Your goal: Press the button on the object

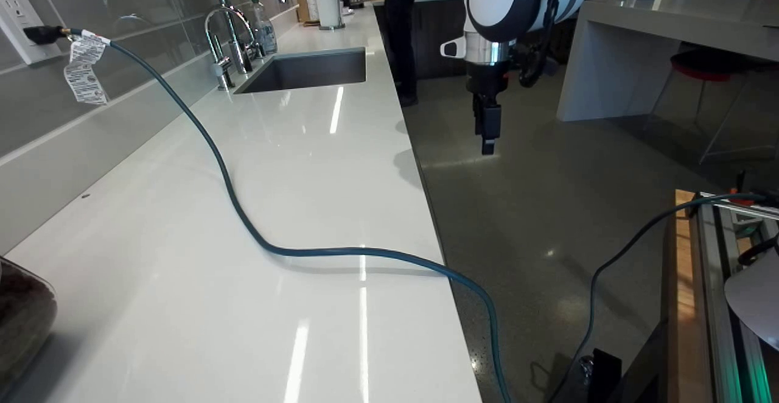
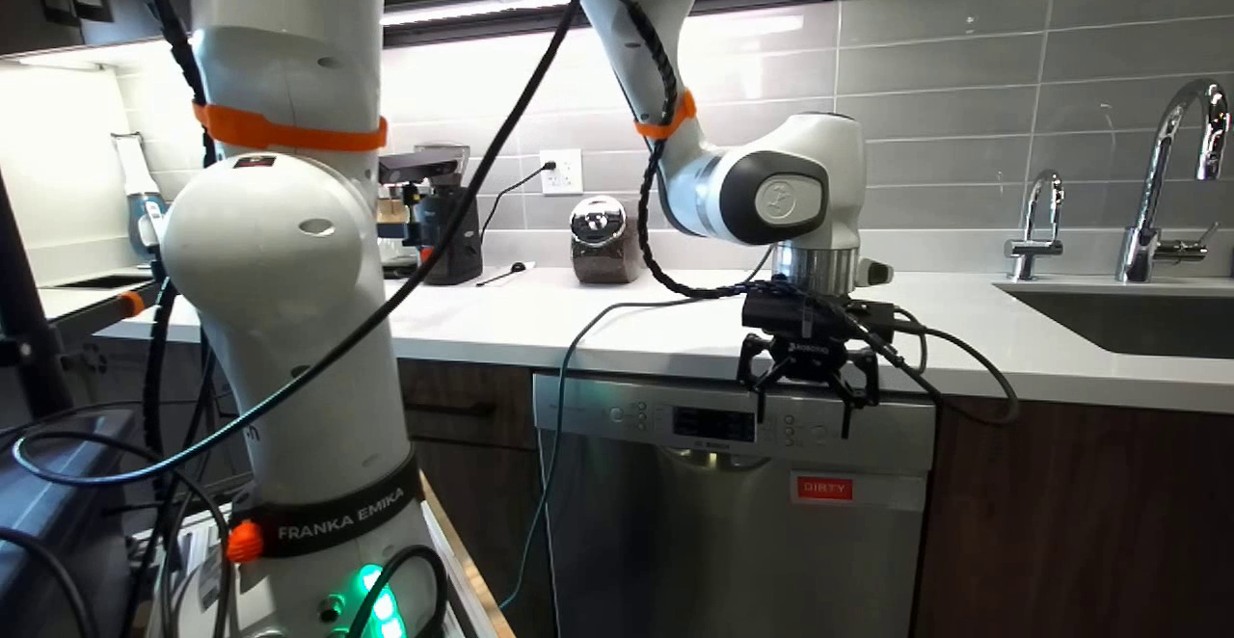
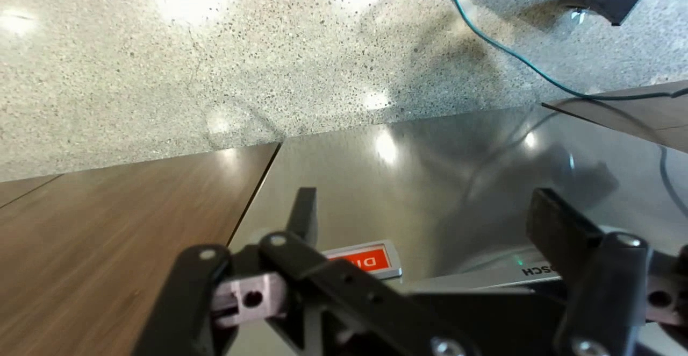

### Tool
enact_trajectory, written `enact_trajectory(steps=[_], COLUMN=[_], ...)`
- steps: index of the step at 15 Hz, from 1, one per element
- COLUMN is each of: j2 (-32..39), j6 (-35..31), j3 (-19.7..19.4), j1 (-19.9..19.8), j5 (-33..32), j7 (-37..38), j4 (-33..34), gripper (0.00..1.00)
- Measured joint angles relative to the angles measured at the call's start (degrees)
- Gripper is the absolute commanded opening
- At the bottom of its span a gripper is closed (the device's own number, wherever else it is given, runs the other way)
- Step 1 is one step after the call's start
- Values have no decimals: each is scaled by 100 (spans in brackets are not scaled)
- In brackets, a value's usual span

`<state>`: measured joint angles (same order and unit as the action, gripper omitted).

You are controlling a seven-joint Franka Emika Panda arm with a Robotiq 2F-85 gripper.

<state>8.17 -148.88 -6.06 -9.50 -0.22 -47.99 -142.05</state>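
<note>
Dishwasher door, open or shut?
Shut: in an exterior view, the Bosch dishwasher door stands upright beneath the countertop, lined up with the dark wood-grain cabinet front.

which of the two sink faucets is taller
The right-hand faucet in an exterior view: it arches well above the smaller faucet beside it.

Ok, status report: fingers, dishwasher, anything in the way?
Fingers open, holding nothing. Bosch dishwasher shut, untouched. Teal cable drapes off white counter, clear of the fingers.
</note>
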Motion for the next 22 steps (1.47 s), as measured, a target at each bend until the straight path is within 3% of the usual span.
enact_trajectory(steps=[8,22], j2=[-543,-1143], j6=[466,514], j3=[31,73], j1=[117,310], j5=[-246,-380], j7=[450,779], j4=[-169,-536], gripper=[100,100])
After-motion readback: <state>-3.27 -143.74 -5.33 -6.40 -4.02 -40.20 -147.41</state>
